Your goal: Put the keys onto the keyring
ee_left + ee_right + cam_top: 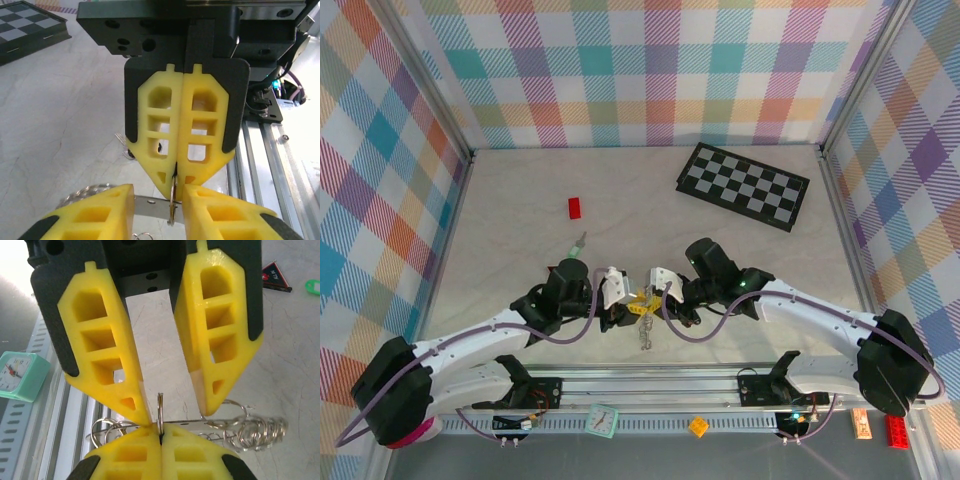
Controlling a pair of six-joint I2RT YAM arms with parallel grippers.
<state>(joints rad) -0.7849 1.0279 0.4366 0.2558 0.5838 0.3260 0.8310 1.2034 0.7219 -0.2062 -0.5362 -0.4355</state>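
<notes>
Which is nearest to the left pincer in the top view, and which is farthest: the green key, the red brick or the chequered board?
1. Green key, just beyond the left pincer, slightly left.
2. Red brick, farther back on that side.
3. Chequered board, back right.

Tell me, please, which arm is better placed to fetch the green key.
Left, most likely. The left tool stands open, and the green key lies on its side of the table. The right tool is shut on the keyring and should hold it.
</notes>
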